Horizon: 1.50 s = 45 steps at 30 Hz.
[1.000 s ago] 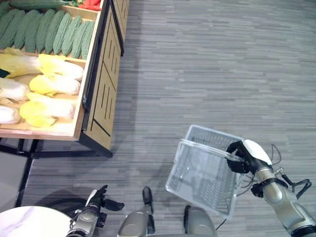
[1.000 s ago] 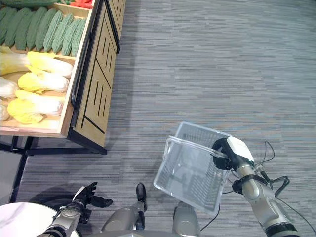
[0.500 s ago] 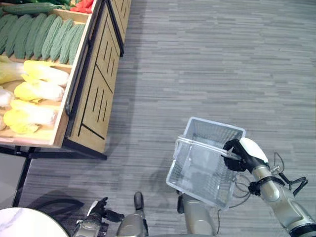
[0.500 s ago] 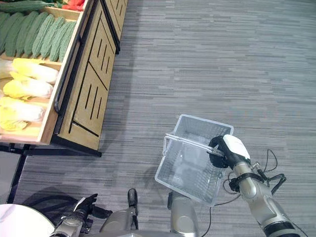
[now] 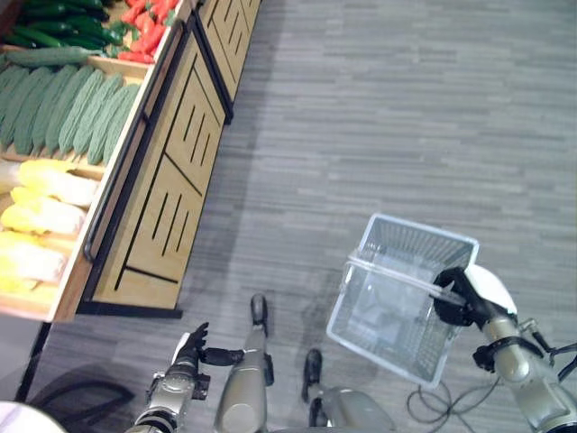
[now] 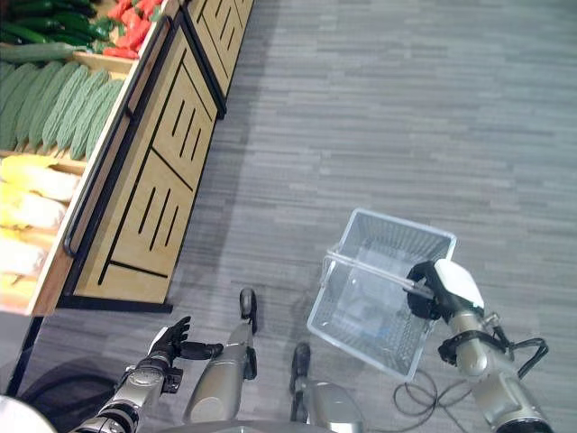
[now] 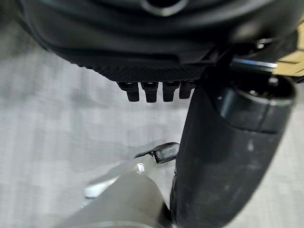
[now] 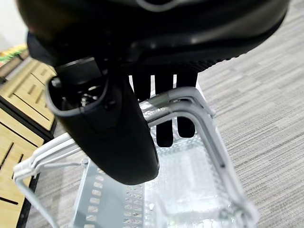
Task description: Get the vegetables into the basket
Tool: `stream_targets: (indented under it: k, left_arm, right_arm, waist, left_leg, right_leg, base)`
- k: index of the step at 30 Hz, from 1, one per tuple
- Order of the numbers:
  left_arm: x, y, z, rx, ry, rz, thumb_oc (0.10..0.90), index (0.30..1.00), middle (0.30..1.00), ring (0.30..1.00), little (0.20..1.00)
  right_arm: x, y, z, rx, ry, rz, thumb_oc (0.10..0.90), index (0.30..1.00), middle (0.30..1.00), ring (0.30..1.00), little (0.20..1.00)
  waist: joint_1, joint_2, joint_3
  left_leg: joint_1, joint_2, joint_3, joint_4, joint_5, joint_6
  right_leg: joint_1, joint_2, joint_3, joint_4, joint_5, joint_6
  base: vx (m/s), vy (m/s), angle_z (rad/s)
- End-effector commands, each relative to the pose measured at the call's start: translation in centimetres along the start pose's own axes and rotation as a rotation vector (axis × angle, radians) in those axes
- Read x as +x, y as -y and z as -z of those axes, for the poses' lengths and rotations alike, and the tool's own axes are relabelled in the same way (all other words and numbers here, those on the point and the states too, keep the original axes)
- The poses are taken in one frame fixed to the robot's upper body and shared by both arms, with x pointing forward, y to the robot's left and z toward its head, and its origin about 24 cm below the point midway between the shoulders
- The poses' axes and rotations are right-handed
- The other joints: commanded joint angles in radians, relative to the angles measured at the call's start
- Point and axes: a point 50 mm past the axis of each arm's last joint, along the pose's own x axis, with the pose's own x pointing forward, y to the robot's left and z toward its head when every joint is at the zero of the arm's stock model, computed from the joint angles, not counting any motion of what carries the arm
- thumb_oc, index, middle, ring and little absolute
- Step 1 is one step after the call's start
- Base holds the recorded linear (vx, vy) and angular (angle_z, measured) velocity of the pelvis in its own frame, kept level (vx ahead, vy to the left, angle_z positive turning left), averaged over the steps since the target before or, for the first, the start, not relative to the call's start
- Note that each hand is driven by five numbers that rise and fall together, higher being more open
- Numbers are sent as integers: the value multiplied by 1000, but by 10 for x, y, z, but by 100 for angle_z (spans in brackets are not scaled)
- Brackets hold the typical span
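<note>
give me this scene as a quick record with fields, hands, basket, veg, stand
right hand: right hand, fingers curled round the handle of the clear plastic basket
left hand: left hand, low beside the robot, fingers straight, holding nothing
basket contents: no vegetables inside
basket position: carried above the grey striped floor, apart from the stand
stand: wooden produce stand to the robot's left
vegetables: bumpy green gourds, pale yellow cabbages, red peppers, all on the stand

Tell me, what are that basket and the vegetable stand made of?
The basket, held by the right hand, looks like clear plastic: see-through, perforated walls, with pale handles. The stand looks like light wood panelling with black, probably metal, trim.
</note>
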Motion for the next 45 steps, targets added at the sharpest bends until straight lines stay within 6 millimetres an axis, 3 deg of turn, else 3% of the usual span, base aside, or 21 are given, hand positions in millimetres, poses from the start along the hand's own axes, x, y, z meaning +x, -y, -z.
stream_targets:
  k: [1,4,8,10,14,15,18,21,24,26,28,31,37,40,45]
  left_arm:
    - [-12,-15,46,136,-179,-30,900,1000,1000,1000,1000]
    - [-11,-18,43,151,-174,-32,900,1000,1000,1000,1000]
    - [-9,-22,38,143,-146,-44,900,1000,1000,1000,1000]
    - [-7,-28,29,127,-116,-68,900,1000,1000,1000,1000]
    - [-6,-31,28,135,-117,-76,900,1000,1000,1000,1000]
    - [-7,-34,28,133,-117,-80,900,1000,1000,1000,1000]
    - [-6,-34,27,135,-114,-79,900,1000,1000,1000,1000]
    - [-6,-35,27,135,-116,-84,900,1000,1000,1000,1000]
    - [-5,-32,25,139,-114,-79,900,1000,1000,1000,1000]
    - [-4,-32,24,139,-113,-78,900,1000,1000,1000,1000]
    - [-4,-31,23,145,-113,-76,900,1000,1000,1000,1000]
    - [-5,-32,27,150,-124,-77,900,1000,1000,1000,1000]
    - [-8,-29,36,136,-154,-77,900,1000,1000,1000,1000]
    - [-8,-25,40,129,-178,-74,900,1000,1000,1000,1000]
    - [-7,-20,37,119,-176,-75,900,1000,1000,1000,1000]
  right_arm:
    - [4,81,-38,-70,225,306,400,300,300,300,300]
    - [4,69,-37,-51,210,268,400,300,300,300,300]
    - [11,63,-42,-31,216,268,400,300,300,300,300]
    - [16,62,-48,-20,232,276,400,300,300,300,300]
    - [20,63,-55,-19,257,285,400,300,300,300,300]
    - [23,63,-59,-23,271,287,400,300,300,300,300]
    - [25,64,-62,-30,280,285,400,300,300,300,300]
    - [26,64,-65,-39,292,287,400,300,300,300,300]
    - [27,67,-69,-25,307,301,400,300,300,300,300]
    - [27,68,-69,-23,314,306,400,300,300,300,300]
    - [26,69,-70,-27,323,311,400,300,300,300,300]
    - [23,71,-70,-47,331,315,400,300,300,300,300]
    - [22,76,-69,-55,337,309,400,300,300,300,300]
    - [19,83,-68,-61,350,313,400,300,300,300,300]
    - [16,84,-62,-66,334,315,400,300,300,300,300]
  waist:
    - [-28,9,-60]
    - [-34,-15,-74]
    - [-28,-46,-73]
    - [-25,-64,-68]
    - [-26,-66,-64]
    - [-26,-67,-54]
    - [-32,-51,-44]
    - [-41,-38,-31]
    - [-62,-23,-6]
    - [-71,-24,0]
    - [-93,-27,9]
    - [-114,-31,9]
    - [-105,-32,-17]
    - [-98,-17,-22]
    - [-94,-13,-18]
  left_leg:
    - [127,71,80,53,93,-72]
    - [137,37,97,102,38,-31]
    - [133,11,123,136,-13,-4]
    - [128,-20,132,138,-43,18]
    - [141,-33,139,122,-57,32]
    - [160,-40,138,113,-70,45]
    - [197,-40,137,96,-82,53]
    - [230,-39,133,80,-89,53]
    - [270,-37,105,79,-108,42]
    - [281,-41,93,85,-118,38]
    - [309,-50,66,90,-138,31]
    - [355,-62,25,101,-170,24]
    - [371,-51,-9,149,-196,4]
    - [363,-21,-43,181,-165,-21]
    - [330,-8,-58,237,-124,-46]
  right_leg:
    - [9,-166,67,10,53,49]
    - [18,-208,100,50,56,72]
    - [-11,-238,132,71,93,95]
    - [-47,-259,147,109,165,119]
    - [-80,-262,151,158,202,127]
    - [-103,-264,150,237,219,133]
    - [-161,-247,152,304,238,126]
    - [-217,-232,141,305,217,114]
    - [-305,-202,149,218,171,100]
    - [-314,-198,160,174,181,103]
    - [-365,-191,197,95,232,113]
    - [-391,-202,186,56,279,126]
    - [-319,-192,151,20,287,99]
    - [-296,-166,118,43,246,69]
    - [-275,-164,82,47,219,46]
  base:
    - [490,309,-88]
    - [346,286,-59]
    - [132,175,-26]
    - [119,239,45]
    - [49,131,38]
    - [26,108,3]
    - [47,118,-13]
    - [49,48,5]
    - [145,-40,-6]
    - [101,-52,14]
    - [155,-91,53]
    - [200,-123,56]
    - [169,-186,43]
    - [134,-213,28]
    - [80,-128,31]
